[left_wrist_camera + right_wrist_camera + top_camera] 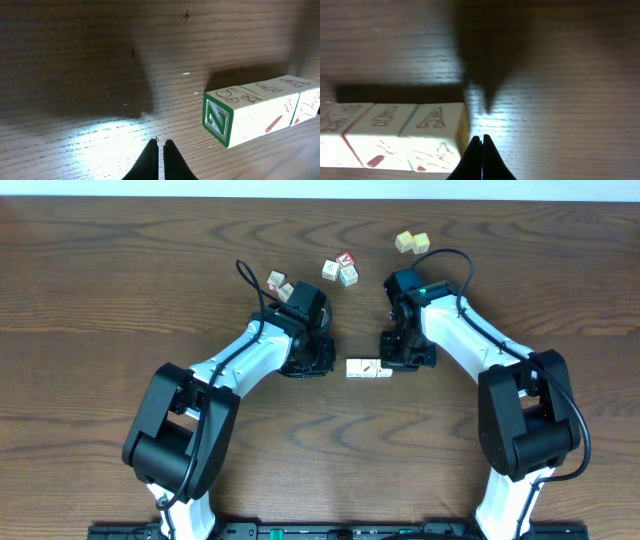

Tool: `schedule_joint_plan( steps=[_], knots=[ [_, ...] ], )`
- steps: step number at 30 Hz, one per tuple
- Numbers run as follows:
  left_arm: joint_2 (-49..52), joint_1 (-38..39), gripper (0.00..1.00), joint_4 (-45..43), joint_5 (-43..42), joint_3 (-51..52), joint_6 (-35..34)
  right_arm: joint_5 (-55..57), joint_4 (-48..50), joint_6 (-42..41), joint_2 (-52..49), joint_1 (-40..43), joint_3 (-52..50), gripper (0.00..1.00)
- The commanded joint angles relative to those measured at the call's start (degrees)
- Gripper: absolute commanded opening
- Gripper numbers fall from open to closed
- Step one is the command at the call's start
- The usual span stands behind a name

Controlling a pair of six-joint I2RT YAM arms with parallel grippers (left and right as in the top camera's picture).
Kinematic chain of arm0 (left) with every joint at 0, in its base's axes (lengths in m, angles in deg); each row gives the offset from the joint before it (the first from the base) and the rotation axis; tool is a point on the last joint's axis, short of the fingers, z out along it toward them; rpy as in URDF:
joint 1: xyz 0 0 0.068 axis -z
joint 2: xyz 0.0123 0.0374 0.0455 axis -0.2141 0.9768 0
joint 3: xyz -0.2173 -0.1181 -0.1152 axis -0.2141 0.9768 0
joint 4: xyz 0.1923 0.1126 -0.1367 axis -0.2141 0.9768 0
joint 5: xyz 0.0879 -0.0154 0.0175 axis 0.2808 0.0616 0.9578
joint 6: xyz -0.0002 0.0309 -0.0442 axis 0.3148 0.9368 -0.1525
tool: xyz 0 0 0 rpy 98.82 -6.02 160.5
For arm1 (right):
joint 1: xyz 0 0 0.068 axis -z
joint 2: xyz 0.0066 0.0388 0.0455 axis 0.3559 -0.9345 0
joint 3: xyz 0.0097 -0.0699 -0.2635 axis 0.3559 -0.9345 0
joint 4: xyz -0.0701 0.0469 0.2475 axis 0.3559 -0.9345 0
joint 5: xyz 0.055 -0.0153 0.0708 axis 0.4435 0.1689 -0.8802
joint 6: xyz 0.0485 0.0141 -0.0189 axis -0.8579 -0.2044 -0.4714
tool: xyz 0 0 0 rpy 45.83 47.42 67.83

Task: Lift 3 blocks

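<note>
Three blocks (369, 368) in a row between left tool (161, 151) and right tool (481, 146), both clenched empty; uneven end pressure could buckle the row, dropping the middle.

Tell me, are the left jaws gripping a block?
No, in the left wrist view the left jaws are shut on nothing, with the row of blocks lying on the table apart from them.

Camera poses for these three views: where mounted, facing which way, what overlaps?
Overhead: above the brown wooden table, facing straight down; both white-and-black arms show.
Left wrist: on the left arm, facing down past the shut left gripper; row of three whitish wooden alphabet cubes at right.
Right wrist: on the right arm, facing down; shut right gripper shows; row at left.
Shared: all see that row.
</note>
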Motion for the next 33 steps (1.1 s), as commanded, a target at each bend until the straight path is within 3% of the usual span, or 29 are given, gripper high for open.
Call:
schedule_joint_plan(
  steps=[1, 20, 33],
  knots=[
    [-0.87, -0.09, 0.07, 0.04, -0.13, -0.59, 0.52, -3.87, 1.09, 0.33, -0.48, 0.13, -0.28, 0.01],
    [-0.87, -0.09, 0.07, -3.43, -3.21, -0.59, 0.48, -3.13, 0.15, 1.64, -0.48, 2.4, -0.31, 0.01],
    [1.27, 0.17, 0.07, -5.25, -3.45, -0.55, -5.14, -4.22, -0.44, 1.62, -0.48, 2.43, -0.48, 0.01]
  ],
)
